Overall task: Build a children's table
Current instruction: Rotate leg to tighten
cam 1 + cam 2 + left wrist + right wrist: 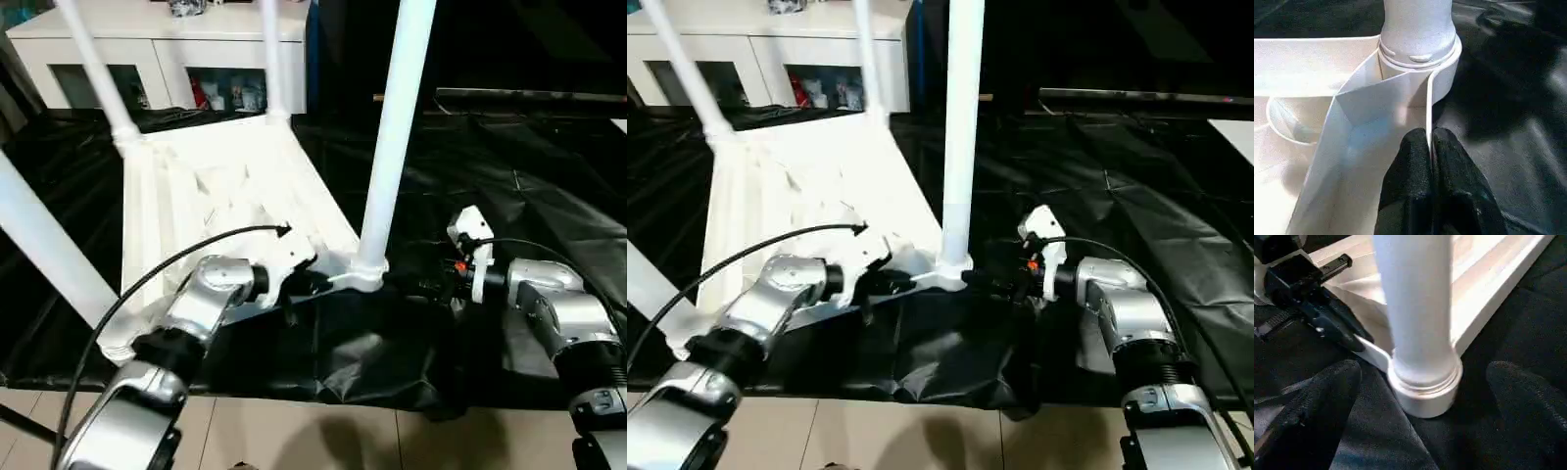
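Black sheet (pixel 549 196) under upturned white table (pixel 225 196)

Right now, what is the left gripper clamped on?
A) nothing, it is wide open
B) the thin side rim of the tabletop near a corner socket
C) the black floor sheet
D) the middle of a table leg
B: in the left wrist view the left gripper has its fingers pinched on the tabletop rim, just beside the leg seated in its corner socket.

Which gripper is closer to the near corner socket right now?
Left. The left gripper is pinched on the tabletop rim right beside the corner socket. The right gripper is open, its fingers apart on either side of the socket, not touching it.
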You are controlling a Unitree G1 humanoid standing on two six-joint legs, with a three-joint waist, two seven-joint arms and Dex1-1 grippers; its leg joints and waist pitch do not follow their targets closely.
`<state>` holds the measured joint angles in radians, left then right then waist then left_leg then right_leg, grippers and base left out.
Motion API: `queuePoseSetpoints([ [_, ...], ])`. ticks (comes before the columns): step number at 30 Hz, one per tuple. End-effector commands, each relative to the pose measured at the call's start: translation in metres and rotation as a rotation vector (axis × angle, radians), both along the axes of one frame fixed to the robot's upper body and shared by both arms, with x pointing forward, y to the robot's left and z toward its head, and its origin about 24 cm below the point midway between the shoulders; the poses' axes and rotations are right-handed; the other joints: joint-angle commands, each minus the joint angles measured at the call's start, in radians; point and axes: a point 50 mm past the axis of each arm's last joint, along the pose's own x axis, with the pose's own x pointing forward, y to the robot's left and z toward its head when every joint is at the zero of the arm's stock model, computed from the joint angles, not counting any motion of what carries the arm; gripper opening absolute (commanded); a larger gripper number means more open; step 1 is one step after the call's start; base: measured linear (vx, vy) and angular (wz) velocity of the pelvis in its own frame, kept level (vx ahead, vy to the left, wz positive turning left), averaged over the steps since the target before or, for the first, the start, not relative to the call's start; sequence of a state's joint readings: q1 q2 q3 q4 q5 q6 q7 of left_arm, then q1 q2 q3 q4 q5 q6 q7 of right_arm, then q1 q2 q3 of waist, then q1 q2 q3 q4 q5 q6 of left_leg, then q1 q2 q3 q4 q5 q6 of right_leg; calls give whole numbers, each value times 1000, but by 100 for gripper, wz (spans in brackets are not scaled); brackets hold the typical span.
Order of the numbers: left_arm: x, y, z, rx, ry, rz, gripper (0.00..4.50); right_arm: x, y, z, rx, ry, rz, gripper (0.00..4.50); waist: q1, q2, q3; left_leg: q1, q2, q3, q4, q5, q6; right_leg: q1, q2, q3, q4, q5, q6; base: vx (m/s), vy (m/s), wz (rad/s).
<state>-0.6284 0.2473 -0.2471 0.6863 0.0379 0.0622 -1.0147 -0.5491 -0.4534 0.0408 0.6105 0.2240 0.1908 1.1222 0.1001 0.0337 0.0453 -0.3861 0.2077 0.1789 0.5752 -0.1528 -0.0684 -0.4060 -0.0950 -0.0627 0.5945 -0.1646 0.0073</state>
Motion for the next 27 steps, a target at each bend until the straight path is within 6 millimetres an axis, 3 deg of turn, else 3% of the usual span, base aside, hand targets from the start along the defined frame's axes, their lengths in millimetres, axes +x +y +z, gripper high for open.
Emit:
queuePoseSetpoints([
  [1, -3, -8, 8, -54, -13, -66, 0, 4, 2, 8, -7, -38, 10, 448, 6, -17, -68, 15, 18, 2, -58, -243, 59, 47, -42, 26, -69, -258, -232, 0, 0, 0],
  [9, -10, -9, 8, -59, 8, -117, 0, 1, 20, 5, -8, -52, 98, 448, 18, -16, -70, 17, 21, 4, -58, -230, 62, 47, -41, 27, -59, -190, -246, 0, 0, 0],
  [17, 6, -14, 14, -35, -132, 4, 0, -2, 12, 3, -57, -85, 72, 448, 17, -19, -67, 18, 17, 3, -59, -256, 53, 47, -41, 28, -71, -254, -209, 0, 0, 0],
  [18, 9, -16, 17, -53, -137, 27, 28, -4, 8, 4, -57, -89, 58, 450, 17, -24, -67, 18, 17, 4, -58, -255, 52, 47, -41, 29, -70, -251, -208, 0, 0, 0],
  [21, 13, -21, 29, -112, -158, 53, 28, -10, -6, 6, -59, -99, 22, 450, 19, -26, -68, 12, 16, 3, -57, -226, 63, 53, -43, 28, -67, -237, -202, 0, 0, 0],
  [22, 12, -21, 29, -114, -159, 51, 48, -11, -7, 7, -59, -98, 21, 450, 20, -26, -69, 12, 15, 2, -55, -219, 66, 54, -43, 28, -67, -227, -204, 0, 0, 0],
  [23, 12, -22, 32, -114, -182, 47, 64, -14, -11, 7, -56, -94, 18, 450, 20, -16, -73, 9, 15, 1, -51, -189, 76, 55, -43, 27, -59, -175, -226, 0, 0, 0],
  [25, 13, -21, 36, -132, -209, 55, 72, -19, -13, 8, -51, -81, 29, 450, 17, -24, -72, 7, 15, 2, -50, -188, 89, 55, -37, 25, -59, -140, -236, 0, 0, 0],
  [27, 12, -20, 40, -159, -221, 61, 106, -23, -13, 8, -44, -64, 51, 450, 16, -22, -70, 8, 16, 3, -50, -196, 99, 56, -40, 24, -59, -147, -243, 0, 0, 0],
])
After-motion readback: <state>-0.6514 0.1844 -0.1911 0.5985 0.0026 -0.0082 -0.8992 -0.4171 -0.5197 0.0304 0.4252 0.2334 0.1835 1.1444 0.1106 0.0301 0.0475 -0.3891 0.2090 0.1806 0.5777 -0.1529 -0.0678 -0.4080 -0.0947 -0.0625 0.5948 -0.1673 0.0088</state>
